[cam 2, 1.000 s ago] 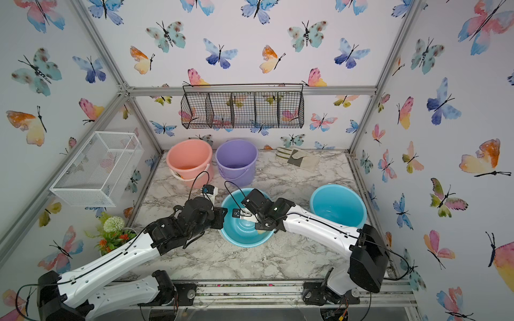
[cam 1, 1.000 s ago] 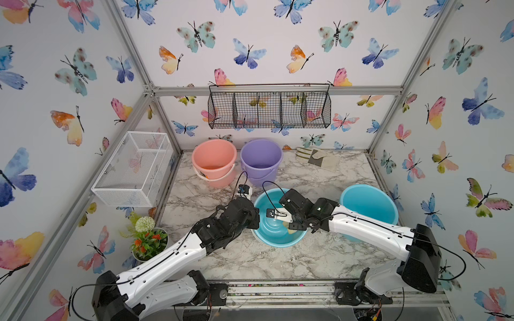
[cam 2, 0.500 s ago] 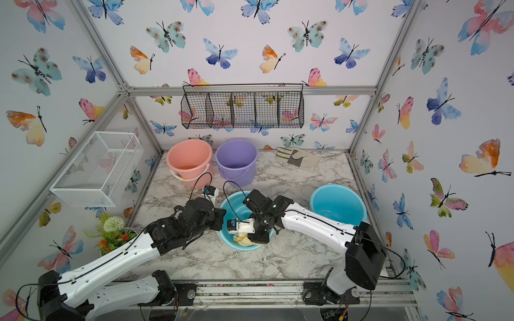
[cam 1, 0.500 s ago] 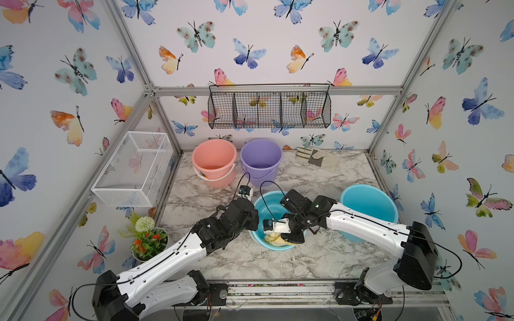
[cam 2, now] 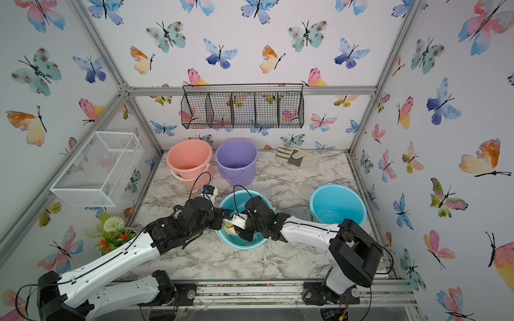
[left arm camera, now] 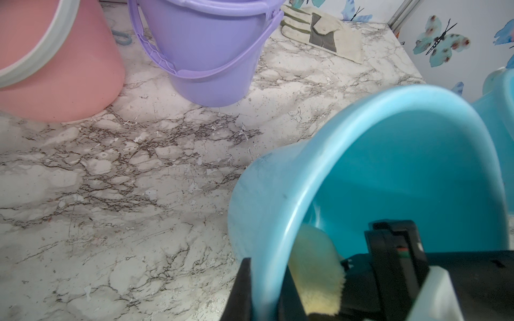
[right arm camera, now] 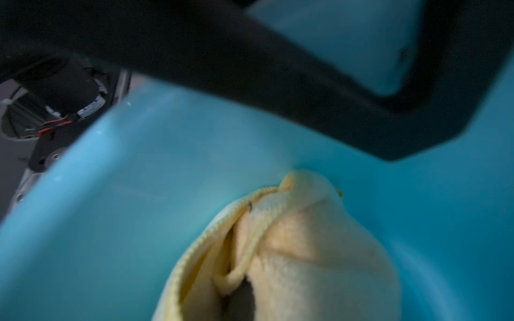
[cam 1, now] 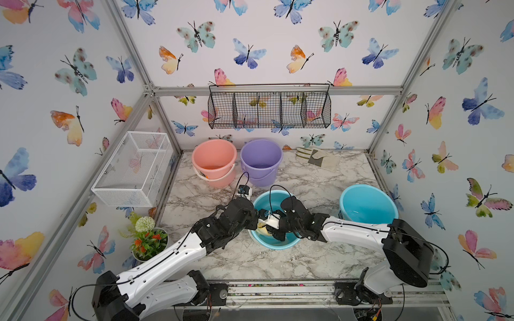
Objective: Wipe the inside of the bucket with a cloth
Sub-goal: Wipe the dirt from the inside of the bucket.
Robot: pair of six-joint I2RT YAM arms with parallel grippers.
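The small teal bucket (cam 1: 268,201) (cam 2: 236,200) stands at the front middle of the marble table, tipped toward the front. My left gripper (cam 1: 254,219) (cam 2: 219,219) is shut on its left rim; in the left wrist view the gripper (left arm camera: 267,278) has one finger on each side of the bucket (left arm camera: 389,172) wall. My right gripper (cam 1: 271,232) (cam 2: 240,232) reaches inside, shut on the pale yellow cloth (cam 1: 261,229) (cam 2: 229,229) (left arm camera: 317,272). In the right wrist view the bunched cloth (right arm camera: 306,250) presses on the bucket's (right arm camera: 139,194) inner wall and hides most of the gripper (right arm camera: 239,303).
A pink bucket (cam 1: 214,162) and a purple bucket (cam 1: 261,161) stand at the back. A larger blue bucket (cam 1: 367,204) stands to the right. A work glove (cam 1: 317,159) lies at the back right. A potted flower (cam 1: 147,239) stands left of the table, under a white wire basket (cam 1: 133,166).
The bucket is still tipped toward the front, with my left gripper on its rim. My right gripper has swept the cloth across the inside toward the near left wall.
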